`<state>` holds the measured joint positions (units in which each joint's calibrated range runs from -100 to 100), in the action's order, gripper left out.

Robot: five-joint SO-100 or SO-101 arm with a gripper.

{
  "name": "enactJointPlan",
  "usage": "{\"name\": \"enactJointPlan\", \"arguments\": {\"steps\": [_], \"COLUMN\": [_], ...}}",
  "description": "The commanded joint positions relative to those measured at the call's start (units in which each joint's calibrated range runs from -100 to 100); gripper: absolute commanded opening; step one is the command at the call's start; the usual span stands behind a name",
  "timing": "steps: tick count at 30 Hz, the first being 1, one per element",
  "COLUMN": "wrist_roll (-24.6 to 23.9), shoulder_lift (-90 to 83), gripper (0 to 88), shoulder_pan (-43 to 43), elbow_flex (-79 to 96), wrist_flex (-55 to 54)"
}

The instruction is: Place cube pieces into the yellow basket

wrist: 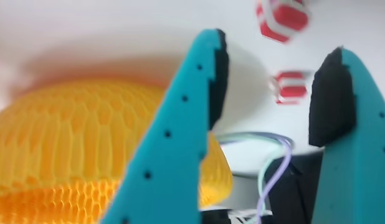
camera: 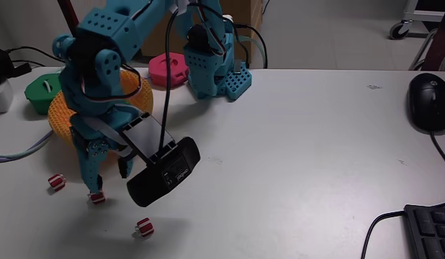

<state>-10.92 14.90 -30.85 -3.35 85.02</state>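
Wrist view shows our gripper [wrist: 267,118] spread open around a red-and-white cube [wrist: 291,86] beside the yellow basket [wrist: 74,143] — close off-centre and we risk flicking it away.

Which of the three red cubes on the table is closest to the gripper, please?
The middle cube, right beneath the gripper fingertips. The left cube lies farther out, and the front cube sits apart, nearer the camera.

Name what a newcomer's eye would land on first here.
The teal arm's gripper reaches down at the fixed view's left, open over a red-and-white cube piece. Behind it sits the yellow basket, which bulks large at the wrist view's lower left. Two more cubes lie nearby.
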Motion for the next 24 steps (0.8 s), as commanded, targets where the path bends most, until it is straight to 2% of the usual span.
{"name": "enactJointPlan", "arguments": {"steps": [1, 9, 24], "wrist_roll": [-1.0, -0.4, 0.5], "shoulder_lift": [2.4, 7.4, 11.3], "gripper": [21.3, 20.7, 21.7], "shoulder_pan": [-1.6, -3.5, -6.8], "elbow_flex": [-5.0, -9.2, -6.8], "wrist_flex": [-2.1, -6.7, -10.0]}}
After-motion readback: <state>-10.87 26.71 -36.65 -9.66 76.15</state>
